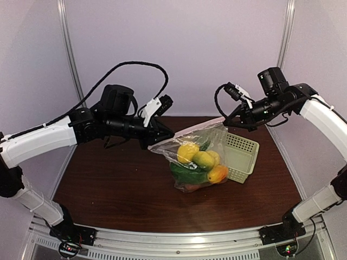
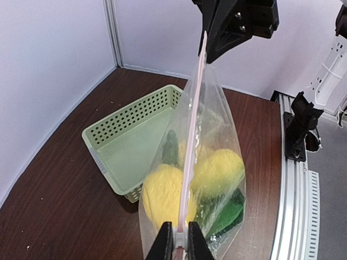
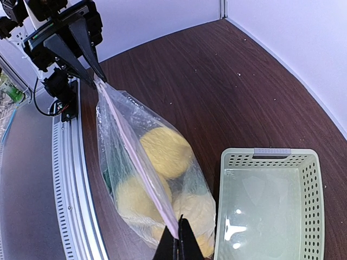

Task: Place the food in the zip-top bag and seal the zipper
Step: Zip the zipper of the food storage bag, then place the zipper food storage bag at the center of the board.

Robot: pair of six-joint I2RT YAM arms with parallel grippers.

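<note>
The clear zip-top bag hangs above the table, stretched between both grippers, with the food inside: yellow lemons, an orange piece and a dark green vegetable. My left gripper is shut on the left end of the pale pink zipper, at its white slider. My right gripper is shut on the zipper's right end. In the wrist views the zipper strip runs taut and straight from one gripper to the other. The lemons show through the plastic.
The pale green mesh basket stands empty on the brown table, just right of and behind the bag; it also shows in the right wrist view. Grey walls close the back and sides. A metal rail runs along the near edge.
</note>
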